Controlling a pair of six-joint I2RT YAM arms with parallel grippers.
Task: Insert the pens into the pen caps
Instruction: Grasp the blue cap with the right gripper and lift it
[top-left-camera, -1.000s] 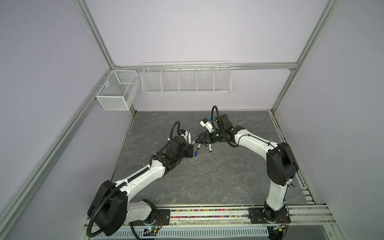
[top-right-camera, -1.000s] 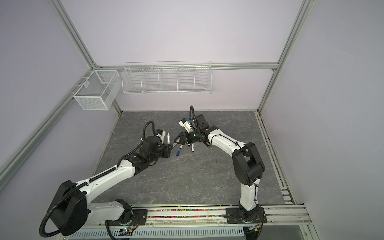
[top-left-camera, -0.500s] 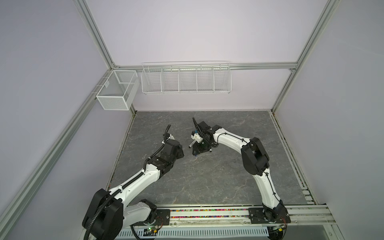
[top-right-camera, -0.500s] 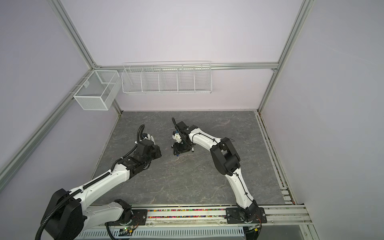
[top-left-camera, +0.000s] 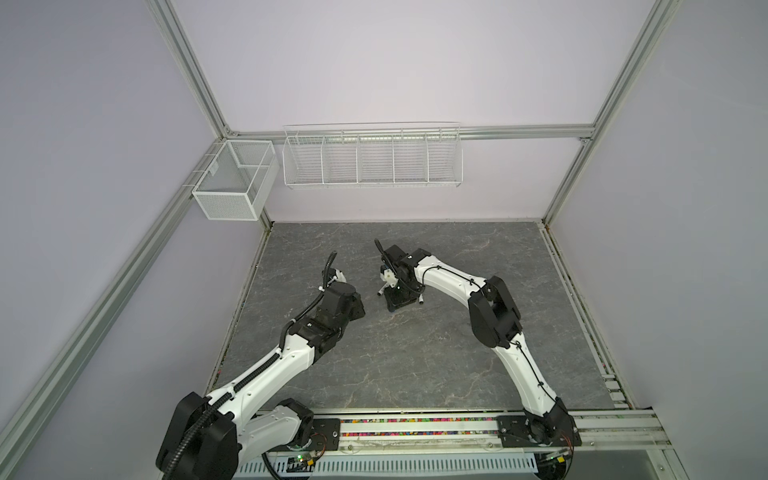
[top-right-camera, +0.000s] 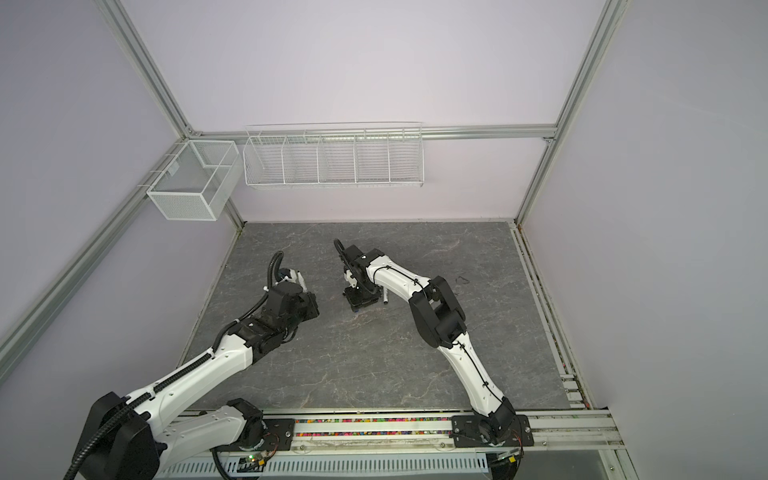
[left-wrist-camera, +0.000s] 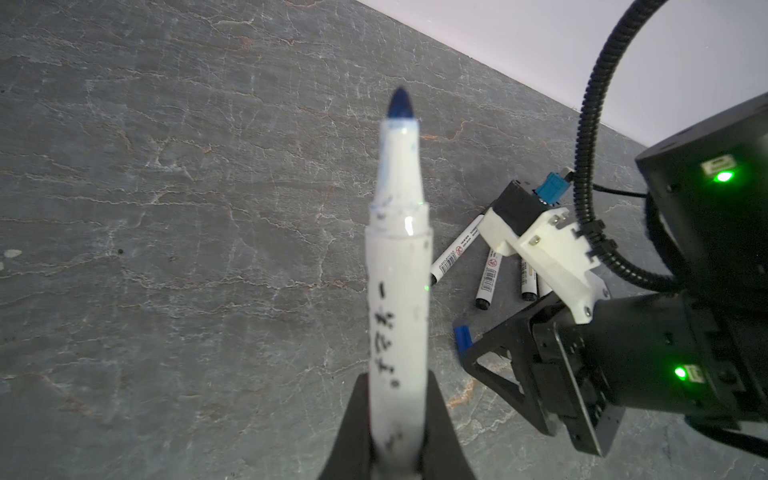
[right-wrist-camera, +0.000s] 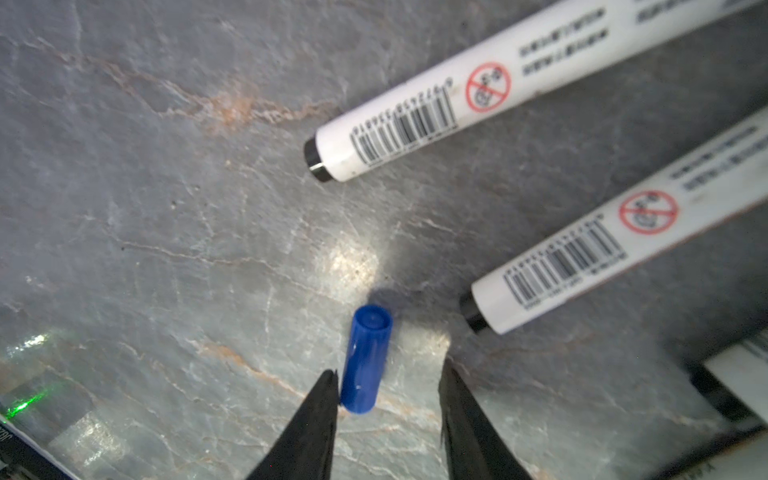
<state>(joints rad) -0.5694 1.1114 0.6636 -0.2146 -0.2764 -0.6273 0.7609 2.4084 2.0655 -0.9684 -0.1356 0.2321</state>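
Nearest, clamped by the barrel in the tightly closed left pincer (left-wrist-camera: 397, 386): a blue-tipped pen (left-wrist-camera: 397, 286), uncapped, nib bare and pointing away from the wrist, seen against the grey bench (left-wrist-camera: 187, 208). Just beyond, lowered close to the bench with jaws partly apart and gripping nothing: the right pincer (right-wrist-camera: 388, 368). Lying flat between its fingertips (right-wrist-camera: 318, 415): a blue cap (right-wrist-camera: 365, 359), touching or all but touching one finger, clearly apart from the other. Farther on, flat on the bench near the cap but not touching it: black-ended pens (right-wrist-camera: 415, 116), barcodes up, fanned side by side. Farthest back, mounted on the wall above the bench: white wire baskets (top-left-camera: 372, 160).
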